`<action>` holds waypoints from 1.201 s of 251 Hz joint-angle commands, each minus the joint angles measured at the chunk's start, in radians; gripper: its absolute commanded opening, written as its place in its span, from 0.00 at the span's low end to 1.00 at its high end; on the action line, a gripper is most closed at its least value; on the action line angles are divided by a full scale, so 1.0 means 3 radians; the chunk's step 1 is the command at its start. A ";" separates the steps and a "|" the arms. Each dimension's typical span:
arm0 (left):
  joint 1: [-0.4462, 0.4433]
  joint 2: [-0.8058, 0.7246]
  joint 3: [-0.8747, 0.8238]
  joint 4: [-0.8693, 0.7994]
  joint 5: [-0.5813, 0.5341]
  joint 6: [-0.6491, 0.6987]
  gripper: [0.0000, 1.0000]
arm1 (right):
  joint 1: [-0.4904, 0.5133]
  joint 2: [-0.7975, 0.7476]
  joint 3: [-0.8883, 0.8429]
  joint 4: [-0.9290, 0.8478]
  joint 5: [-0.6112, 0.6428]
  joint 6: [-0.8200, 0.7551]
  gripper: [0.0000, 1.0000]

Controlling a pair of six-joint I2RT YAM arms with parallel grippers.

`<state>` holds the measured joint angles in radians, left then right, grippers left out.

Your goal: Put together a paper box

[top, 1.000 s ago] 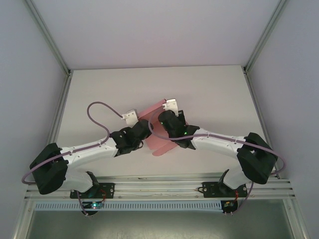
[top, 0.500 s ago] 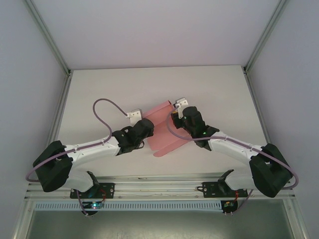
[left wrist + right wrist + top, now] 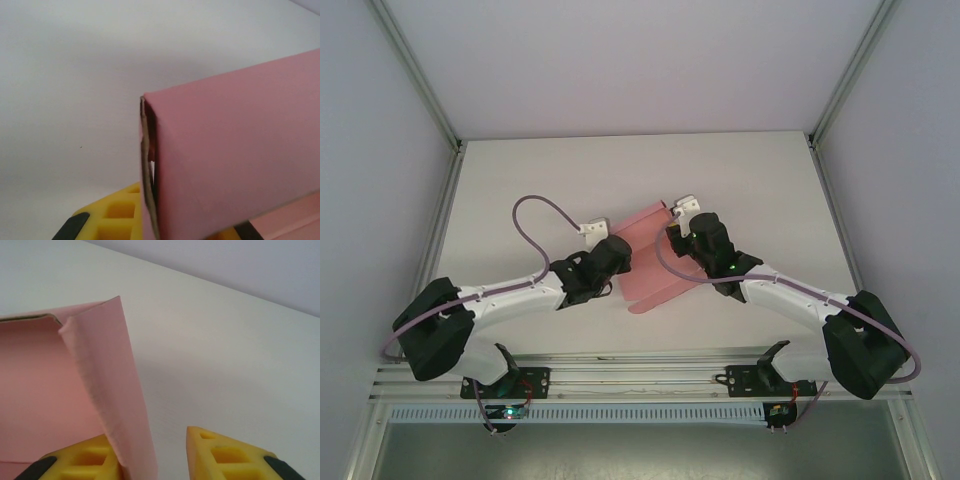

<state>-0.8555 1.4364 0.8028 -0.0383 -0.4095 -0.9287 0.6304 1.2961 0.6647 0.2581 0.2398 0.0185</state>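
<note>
Your light is soft and even from overhead: the table (image 3: pixel 520 180) is bright, without glare. A faint shadow lies just right of the paper box (image 3: pixel 50 390) in the right wrist view. In the left wrist view its near edge looks soft.

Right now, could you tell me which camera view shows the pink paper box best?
The top external view: the paper box shows nearly whole there. The left wrist view gives one folded corner close up; the right wrist view, one raised flap.
</note>
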 commanded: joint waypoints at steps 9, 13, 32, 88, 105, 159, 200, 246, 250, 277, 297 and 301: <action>0.0017 0.0107 0.0043 -0.0245 0.0059 0.0176 0.00 | -0.0027 0.0098 0.0109 0.0183 0.0873 0.0150 0.21; 0.0015 0.0120 0.0057 -0.0278 0.0050 0.0159 0.00 | -0.0014 0.0118 0.0113 0.0196 0.0971 0.0185 0.20; 0.0016 0.0209 0.0199 -0.0637 -0.0156 -0.0025 0.00 | 0.0069 0.0207 0.0142 0.0205 0.1422 0.0293 0.15; 0.0020 0.0407 0.0505 -0.1682 -0.0773 -0.0699 0.00 | 0.0116 0.0377 0.0483 -0.0627 0.2833 0.1104 0.11; 0.0019 0.0407 0.0477 -0.1655 -0.0761 -0.0718 0.00 | 0.0102 0.0364 0.0538 -0.0891 0.3068 0.1404 0.09; 0.0024 0.0484 0.0584 -0.1654 -0.0693 -0.0581 0.00 | 0.0132 0.0297 0.0524 -0.0739 0.2673 0.1128 0.18; 0.0021 0.0427 0.0558 -0.1320 -0.0583 -0.0225 0.00 | 0.0015 -0.0073 0.0059 0.0049 0.0379 0.0782 0.36; 0.0033 0.0341 0.0631 -0.1156 -0.0555 0.0135 0.00 | -0.0011 -0.0345 -0.0118 0.0256 -0.1853 0.0573 0.98; 0.0039 0.0333 0.0636 -0.1147 -0.0546 0.0169 0.00 | -0.0007 -0.0370 -0.0111 0.0219 -0.1953 0.0572 0.98; 0.0075 0.0260 0.0663 -0.1056 -0.0489 0.0536 0.00 | 0.0005 -0.0607 -0.0104 -0.0072 -0.2188 0.0669 0.98; 0.0142 0.0198 0.0695 -0.1060 -0.0444 0.0826 0.00 | -0.0014 -0.0855 -0.0137 -0.0270 -0.2006 0.0768 0.99; 0.0171 0.0186 0.0710 -0.1080 -0.0402 0.0878 0.00 | -0.0011 -0.0908 -0.0151 -0.0306 -0.1942 0.0787 0.98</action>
<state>-0.8425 1.5509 0.9989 -0.3424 -0.5171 -0.8391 0.6273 1.1202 0.6319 0.2264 -0.2516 0.2291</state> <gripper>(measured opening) 0.089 0.984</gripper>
